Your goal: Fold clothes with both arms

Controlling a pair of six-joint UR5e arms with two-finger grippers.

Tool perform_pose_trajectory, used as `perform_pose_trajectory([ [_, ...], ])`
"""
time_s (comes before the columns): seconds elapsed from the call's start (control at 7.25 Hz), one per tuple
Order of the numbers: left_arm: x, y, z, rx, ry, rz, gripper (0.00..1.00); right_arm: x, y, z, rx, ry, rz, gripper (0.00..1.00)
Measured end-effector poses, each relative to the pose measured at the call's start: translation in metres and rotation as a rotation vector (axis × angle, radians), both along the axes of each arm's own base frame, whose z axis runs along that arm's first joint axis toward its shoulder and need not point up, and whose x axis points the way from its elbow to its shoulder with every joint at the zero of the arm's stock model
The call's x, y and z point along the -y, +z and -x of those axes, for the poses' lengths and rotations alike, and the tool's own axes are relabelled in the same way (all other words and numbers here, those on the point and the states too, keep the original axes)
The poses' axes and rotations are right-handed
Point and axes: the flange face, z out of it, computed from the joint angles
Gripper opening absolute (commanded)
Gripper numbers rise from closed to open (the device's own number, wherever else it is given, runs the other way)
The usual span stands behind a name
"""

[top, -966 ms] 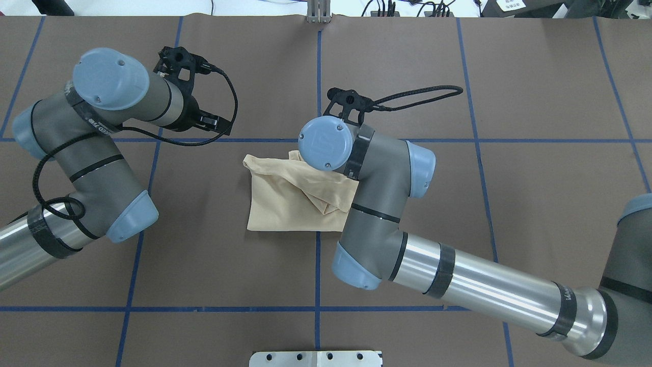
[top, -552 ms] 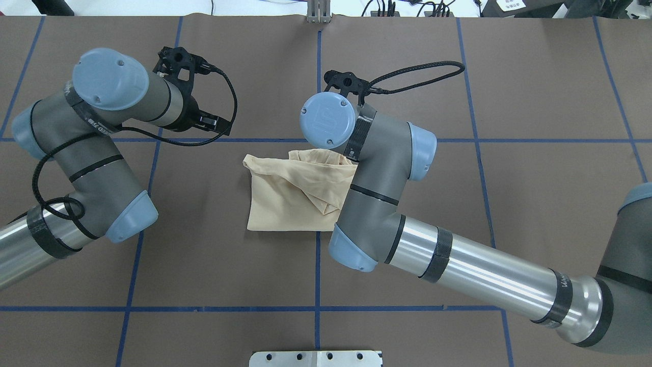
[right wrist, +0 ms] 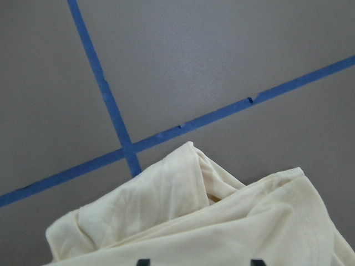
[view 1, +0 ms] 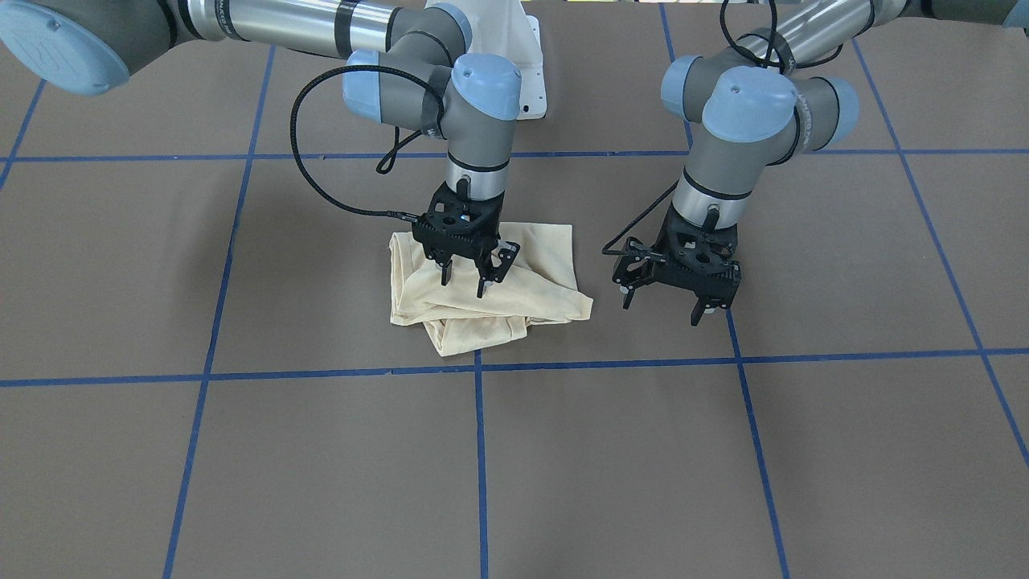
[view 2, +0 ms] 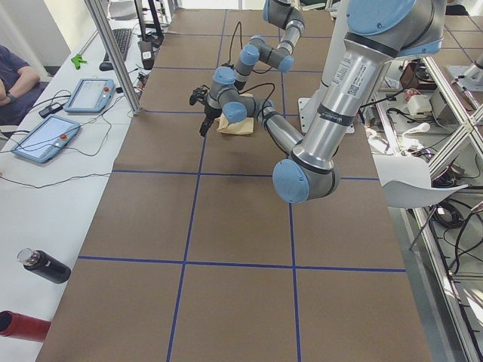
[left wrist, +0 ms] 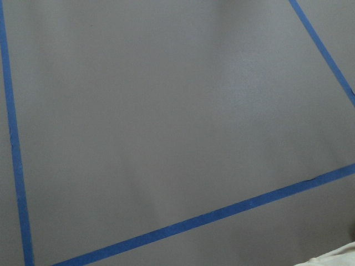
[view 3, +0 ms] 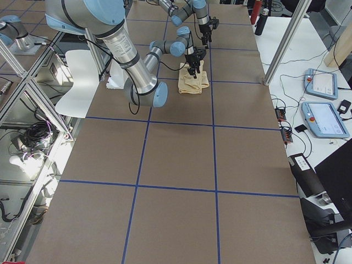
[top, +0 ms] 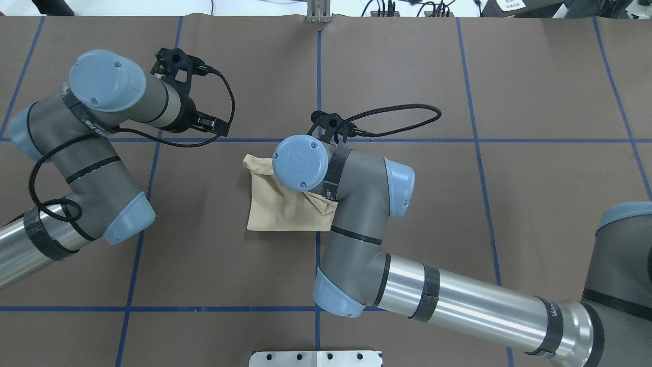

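The clothes [view 1: 490,301] lie as a folded cream-yellow bundle near the middle of the brown table [view 1: 241,450], also seen as clothes [top: 275,206] from overhead. My right gripper [view 1: 464,285] hangs open just over the bundle's top, nothing between its fingers. In the right wrist view the cloth [right wrist: 222,221] fills the lower part. My left gripper [view 1: 662,312] stands open above bare table, a short way off the bundle's side. Overhead, the right arm's wrist [top: 300,163] hides its gripper and part of the cloth.
Blue tape lines [top: 318,76] grid the table. The white pedestal base [view 1: 526,48] stands behind the shirt. A metal plate [top: 316,358] sits at the near edge. A side table holds tablets [view 2: 90,94] and a bottle [view 2: 45,265]; a person's arm [view 2: 15,75] rests there.
The right arm's wrist first drew back from the shirt, then swung toward the left arm and now covers the shirt's right part. The left arm barely shifted.
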Motion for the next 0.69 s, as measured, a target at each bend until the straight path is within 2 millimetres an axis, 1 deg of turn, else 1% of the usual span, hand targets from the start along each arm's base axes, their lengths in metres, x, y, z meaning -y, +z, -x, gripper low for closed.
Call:
perform_pose_trajectory([
  [0.41,-0.0013,-0.0013,0.0007,-0.003,0.000,-0.002,1.00,-0.0075,0.0015,0.0021,-0.035,-0.005,0.016,0.70],
  [0.69,-0.0018,-0.0018,0.0007,-0.003,0.000,-0.003,1.00,-0.0116,-0.0056,0.0019,-0.042,-0.008,0.019,0.70],
])
